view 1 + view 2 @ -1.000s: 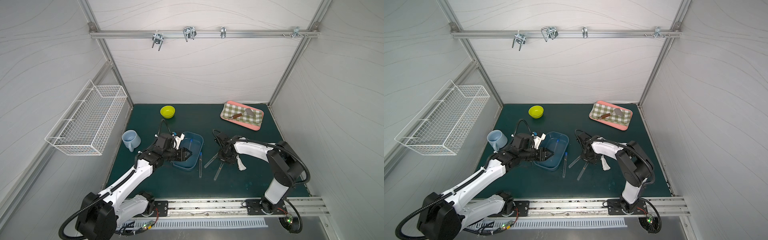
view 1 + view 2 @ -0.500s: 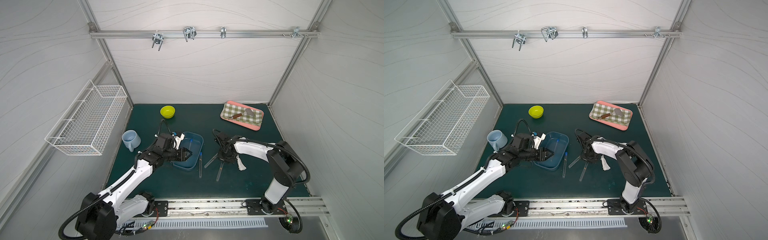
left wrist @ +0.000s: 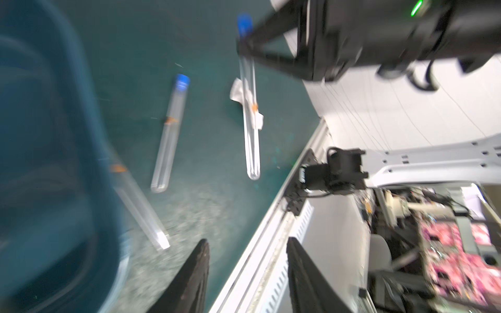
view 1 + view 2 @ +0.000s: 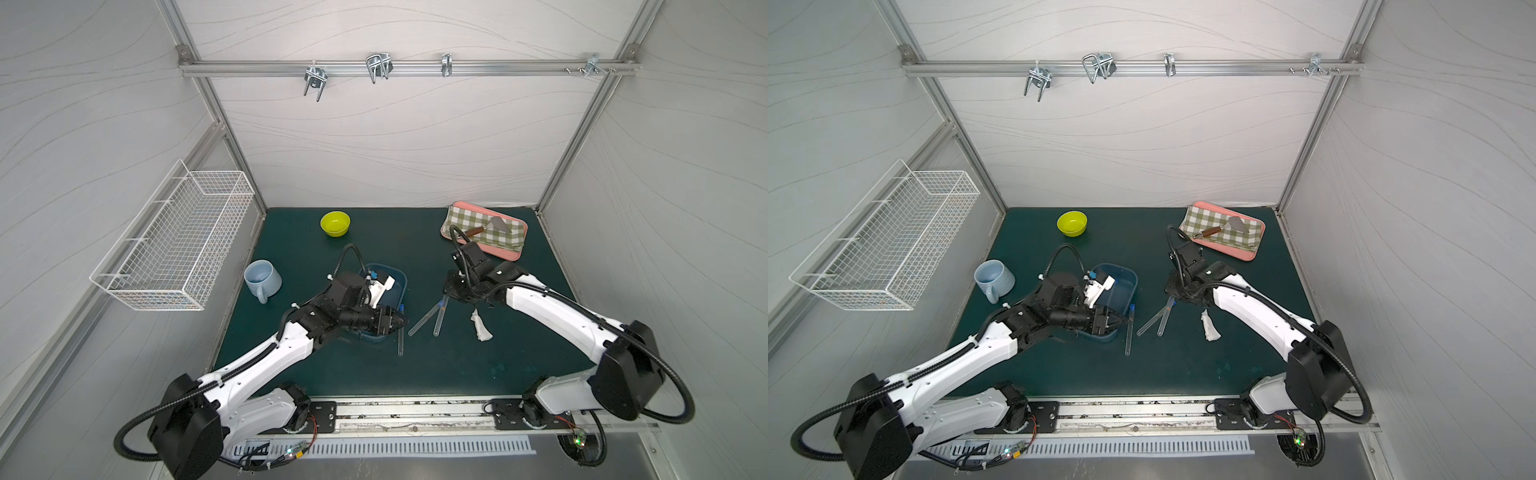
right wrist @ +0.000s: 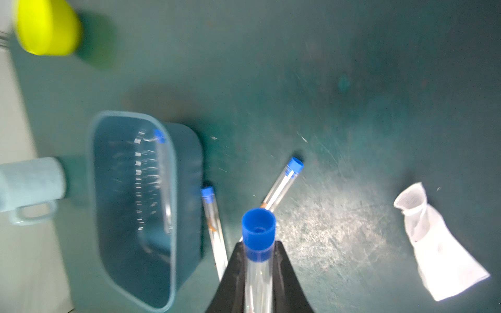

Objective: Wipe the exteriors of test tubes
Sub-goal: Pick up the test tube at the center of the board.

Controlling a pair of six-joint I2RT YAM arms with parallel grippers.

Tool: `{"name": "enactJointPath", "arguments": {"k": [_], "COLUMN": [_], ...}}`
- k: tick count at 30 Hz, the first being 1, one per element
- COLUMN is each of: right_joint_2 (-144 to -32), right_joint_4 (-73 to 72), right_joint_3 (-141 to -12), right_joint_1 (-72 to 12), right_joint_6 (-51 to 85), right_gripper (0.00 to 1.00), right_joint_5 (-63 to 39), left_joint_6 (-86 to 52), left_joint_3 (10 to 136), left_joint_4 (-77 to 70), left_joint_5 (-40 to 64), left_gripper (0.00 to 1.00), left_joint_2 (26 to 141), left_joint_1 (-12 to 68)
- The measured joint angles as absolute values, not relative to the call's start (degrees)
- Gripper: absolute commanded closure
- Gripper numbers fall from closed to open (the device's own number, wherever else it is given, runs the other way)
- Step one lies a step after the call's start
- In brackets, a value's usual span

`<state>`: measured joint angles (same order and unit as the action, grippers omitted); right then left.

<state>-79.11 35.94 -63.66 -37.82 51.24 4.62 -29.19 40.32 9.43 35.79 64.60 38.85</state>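
My right gripper (image 5: 259, 244) is shut on a clear test tube (image 5: 258, 273) just below its blue cap; in both top views that tube (image 4: 439, 320) slants down to the mat. A second tube (image 4: 422, 321) lies beside it. A third tube (image 4: 1128, 332) lies against the blue bin (image 4: 399, 282), and a fourth tube (image 5: 164, 184) lies inside the bin. A crumpled white wipe (image 4: 480, 326) lies on the mat beside the right arm. My left gripper (image 3: 248, 241) stands open and empty at the bin's front corner (image 4: 401, 322).
A yellow bowl (image 4: 335, 223) stands at the back. A pale blue mug (image 4: 262, 279) stands to the left of the bin. A pink tray (image 4: 515, 253) with a checked cloth and a spatula is at the back right. A wire basket (image 4: 174, 241) hangs on the left wall.
The right jaws closed a little further onto the tube. The left jaws widened slightly. My left arm has moved only a little; my right arm has clearly moved, its gripper now further back.
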Motion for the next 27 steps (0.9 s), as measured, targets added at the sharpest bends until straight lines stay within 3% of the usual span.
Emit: {"name": "enactJointPath", "arguments": {"k": [8, 21, 27], "right_joint_2": [-75.53, -72.99, -72.16], "right_joint_4": [36.16, 36.07, 35.9], "right_joint_3": [-68.18, -68.12, -67.75], "right_joint_1": [-35.35, -35.0, -35.55], "right_joint_6": [48.23, 48.07, 48.27], "right_gripper": [0.88, 0.87, 0.87], "right_joint_5": [2.35, -0.34, -0.71], "left_joint_6": [-31.81, -34.72, -35.31], "left_joint_3": [47.64, 48.86, 49.39], "left_joint_4": [1.1, -6.66, -8.54], "left_joint_5": [36.69, 35.86, 35.57], "left_gripper": [0.55, 0.59, 0.65], "left_joint_2": [76.79, 81.41, 83.96], "left_joint_1": [45.34, 45.93, 45.93]}}
